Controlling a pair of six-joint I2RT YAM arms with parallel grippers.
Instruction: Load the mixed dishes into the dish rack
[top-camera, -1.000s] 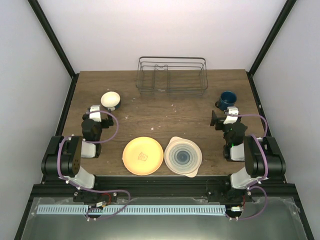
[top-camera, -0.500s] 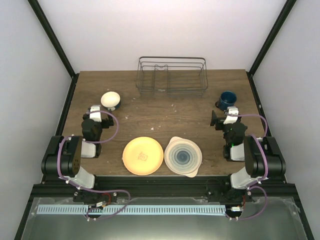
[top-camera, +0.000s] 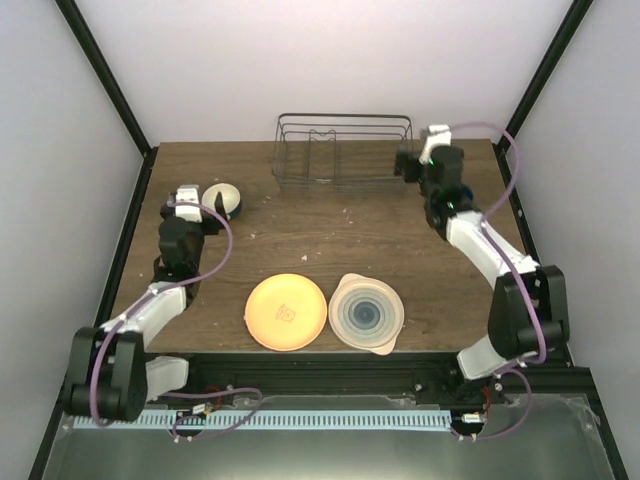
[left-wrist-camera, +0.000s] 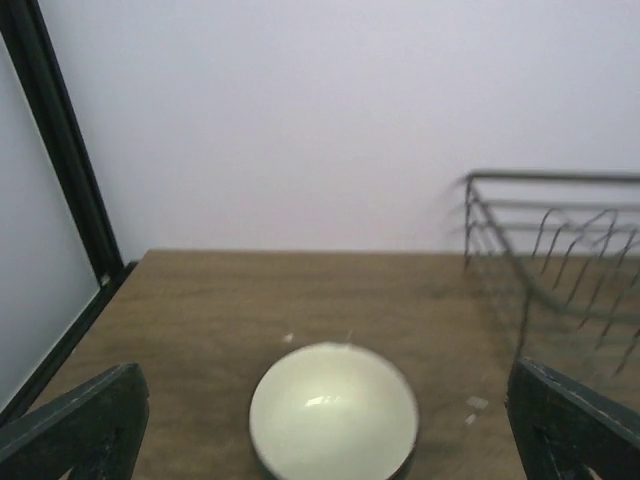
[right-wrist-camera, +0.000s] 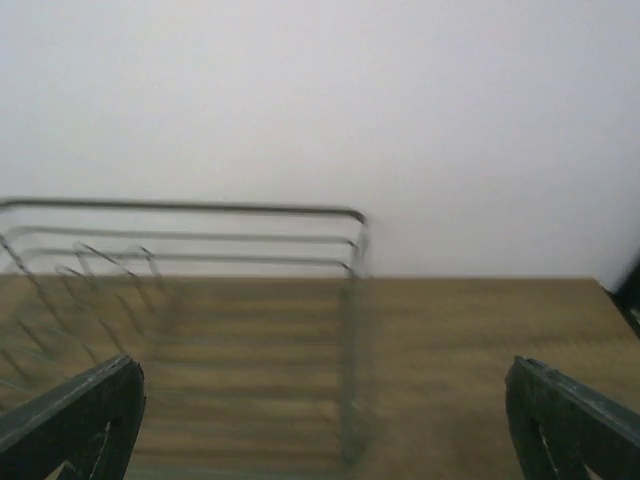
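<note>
The dish rack (top-camera: 343, 150), a dark wire basket, stands at the table's back middle. A small white bowl (top-camera: 226, 193) sits at the back left. My left gripper (top-camera: 210, 210) is open high above the table, short of the bowl. In the left wrist view the bowl (left-wrist-camera: 333, 410) lies low between the two spread fingers (left-wrist-camera: 80, 425). My right gripper (top-camera: 408, 162) is open at the rack's right end, holding nothing. The rack's end wires (right-wrist-camera: 355, 250) show blurred ahead of it. An orange plate (top-camera: 286, 311) and a pale blue-ringed plate (top-camera: 366, 313) lie flat side by side near the front edge.
The rack's left corner (left-wrist-camera: 545, 240) stands to the right of the bowl. Black frame posts (top-camera: 105, 85) rise at both back corners beside white walls. The right arm's links (top-camera: 480, 245) stretch along the table's right side.
Both arms have unfolded from their rest pose. The left gripper has risen, still short of the white bowl. The right arm has swung up to the rack's right end, over where the blue mug stood.
</note>
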